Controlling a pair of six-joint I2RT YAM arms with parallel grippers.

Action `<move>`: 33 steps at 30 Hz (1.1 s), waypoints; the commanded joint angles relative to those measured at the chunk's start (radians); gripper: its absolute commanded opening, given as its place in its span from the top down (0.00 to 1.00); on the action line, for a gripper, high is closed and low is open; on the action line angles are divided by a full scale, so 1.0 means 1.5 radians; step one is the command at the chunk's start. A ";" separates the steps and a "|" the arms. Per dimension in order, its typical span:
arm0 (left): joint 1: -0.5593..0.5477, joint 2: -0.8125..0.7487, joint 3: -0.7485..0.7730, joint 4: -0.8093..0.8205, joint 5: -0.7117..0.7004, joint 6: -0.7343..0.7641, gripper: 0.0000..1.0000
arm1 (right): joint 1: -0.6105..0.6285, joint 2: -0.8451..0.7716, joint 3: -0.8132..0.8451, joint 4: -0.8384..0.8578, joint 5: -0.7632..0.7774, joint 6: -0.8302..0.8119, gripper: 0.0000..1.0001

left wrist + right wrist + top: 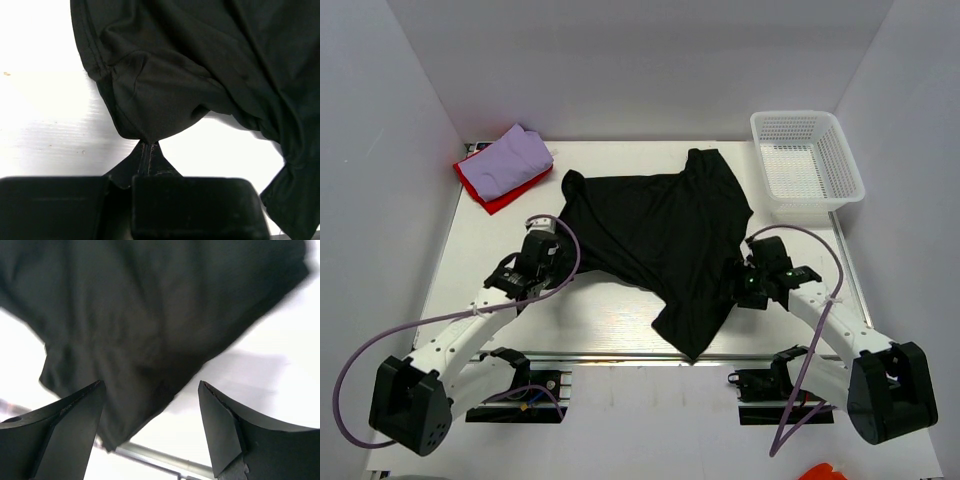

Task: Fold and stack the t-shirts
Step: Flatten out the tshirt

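- My left claw [556, 232] [148, 150]: clenched, fingers pressed flat together, gripping the black t-shirt [660, 230] [200, 60] by a hem corner. In the wrist view the cloth is drawn to a point right at the tips.
- In the top view that grip sits at the shirt's 9 o'clock edge.
- My right claw [745, 280] [150, 390]: released, jaws wide apart, gripping nothing.
- The right wrist view is blurry. A corner of the black t-shirt [150, 305] hangs into the gap, nearer the left-hand finger. Can't tell if a finger touches the cloth.
- In the top view the right claw is at the shirt's 4 o'clock edge.
- The black t-shirt is spread out but wrinkled at the ctr of the table [610, 320]. One corner runs to 6 o'clock, close to the near edge, btwn the two arms.
- The lavender t-shirt [512, 160] is folded and lies on top of the red t-shirt [503, 200] at the table's 10 o'clock corner, well apart from both claws.
- The white mesh basket [807, 118] is at the 2 o'clock corner, just beyond the shirt's 2 o'clock edge.
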 commanded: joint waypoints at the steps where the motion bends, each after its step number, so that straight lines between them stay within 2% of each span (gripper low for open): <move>1: -0.002 -0.035 0.021 -0.019 -0.019 -0.012 1.00 | 0.030 -0.003 -0.004 -0.015 -0.110 -0.034 0.20; 4: -0.002 -0.052 0.021 -0.025 -0.043 -0.018 1.00 | 0.056 -0.003 -0.015 -0.055 -0.092 -0.015 0.20; 13: -0.002 -0.052 0.028 -0.018 -0.041 -0.024 1.00 | 0.138 -0.010 -0.070 -0.043 -0.121 0.053 0.23; 18: -0.002 -0.046 0.022 -0.010 -0.035 -0.024 1.00 | 0.155 -0.018 -0.074 0.002 -0.013 0.113 0.23; 21: -0.002 -0.046 0.022 -0.010 -0.035 -0.024 1.00 | 0.147 -0.002 -0.047 -0.011 0.140 0.154 0.23; 25: -0.002 -0.046 0.022 -0.016 -0.041 -0.024 1.00 | 0.147 0.074 -0.027 -0.010 0.207 0.216 0.24; 29: -0.002 -0.046 0.022 -0.023 -0.047 -0.024 1.00 | 0.147 0.121 -0.015 0.019 0.175 0.211 0.41; 30: -0.002 -0.046 0.022 -0.030 -0.047 -0.024 1.00 | 0.145 0.124 -0.014 0.015 0.179 0.215 0.52; 33: -0.002 -0.046 0.028 -0.036 -0.053 -0.030 1.00 | 0.147 0.113 0.008 -0.035 0.233 0.226 0.72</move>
